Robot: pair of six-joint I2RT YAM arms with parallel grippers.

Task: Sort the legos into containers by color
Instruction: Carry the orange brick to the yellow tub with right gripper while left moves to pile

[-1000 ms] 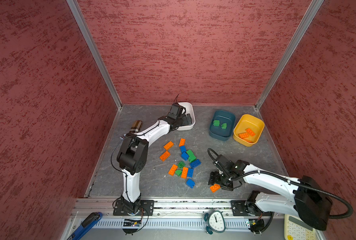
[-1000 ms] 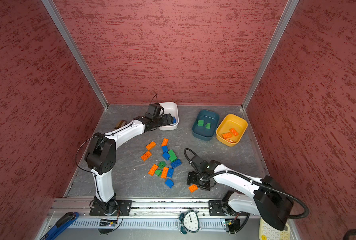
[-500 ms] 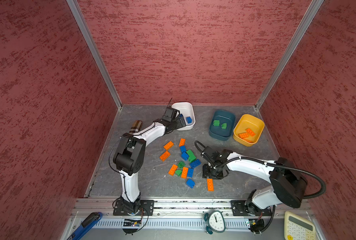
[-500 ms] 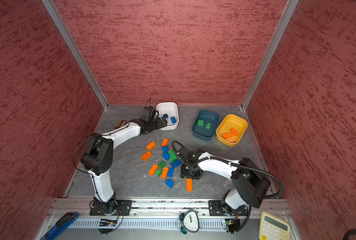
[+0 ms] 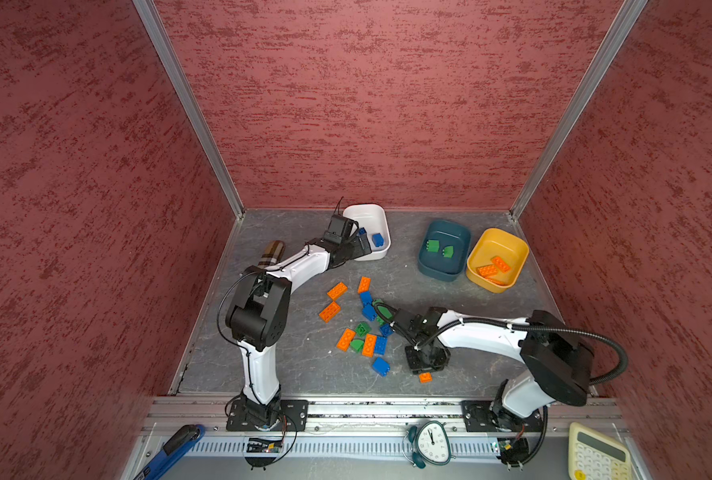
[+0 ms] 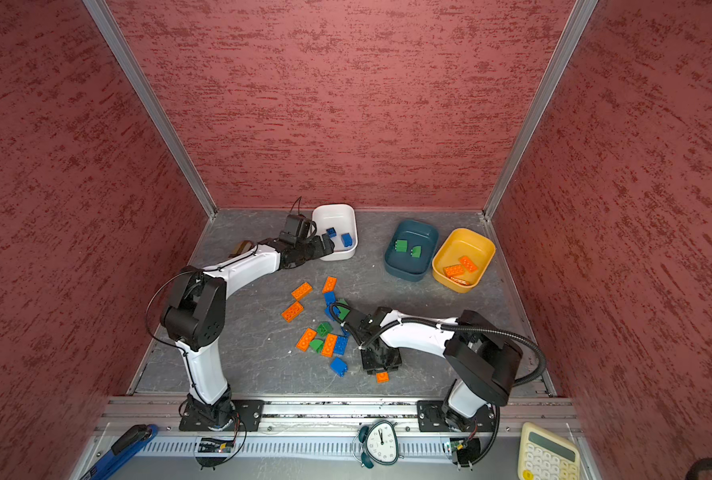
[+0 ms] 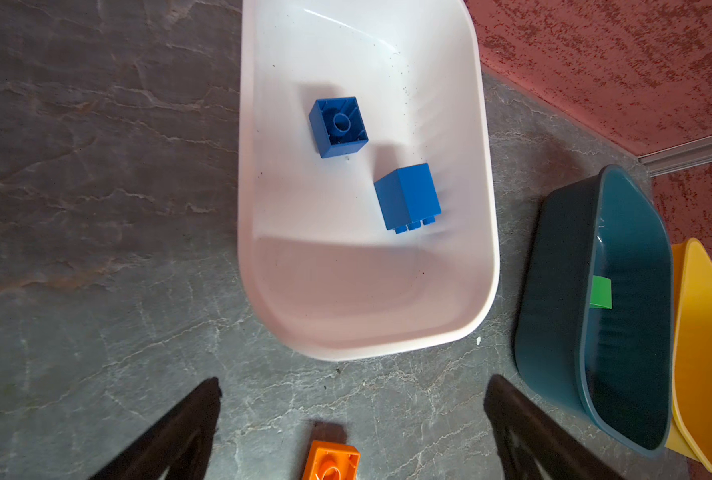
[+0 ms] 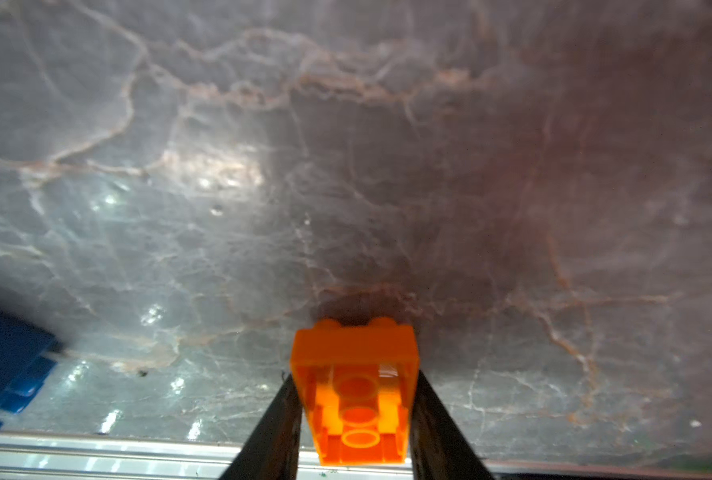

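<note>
**A:** How did the right gripper's fingers (image 8: 271,428) stand in the right wrist view?

**B:** They were closed onto an orange brick (image 8: 354,399), one dark finger flat against each side, so the right gripper (image 8: 355,374) had hold of it. The brick's hollow underside faced the camera, and its studded end stuck out past the fingertips.

**A:** And the room about them?

**B:** Bare grey tabletop (image 8: 346,166) lay ahead of the fingertips and off one side. Off the other side a stray blue brick (image 8: 0,353) lay near but apart. The metal rail (image 8: 96,455) passed behind the fingers.

**A:** The left wrist view?

**B:** The left gripper (image 7: 354,379) had its fingers (image 7: 171,436) spread wide, gripping nothing. A second orange brick (image 7: 331,461) lay on the table below the gap, touching neither finger. The white bowl (image 7: 366,332) had its near rim just ahead of the fingertips, apart from them, with a pair of blue bricks (image 7: 337,126) inside. Outside one finger stood the teal bowl (image 7: 553,332), near, with a green brick (image 7: 600,292) in it. The yellow bowl (image 7: 703,374) stood just beyond that. Outside the other finger lay clear tabletop.

**A:** And from above?

**B:** In both top views the right fingers were hidden under the gripper body. Only the orange brick's end (image 5: 425,377) peeped out toward the rail, with a bare strip between. The loose bricks (image 5: 362,328) lay to one side, the stray blue one nearest. In a top view the left gripper (image 6: 327,244) overlapped the white bowl's rim.
</note>
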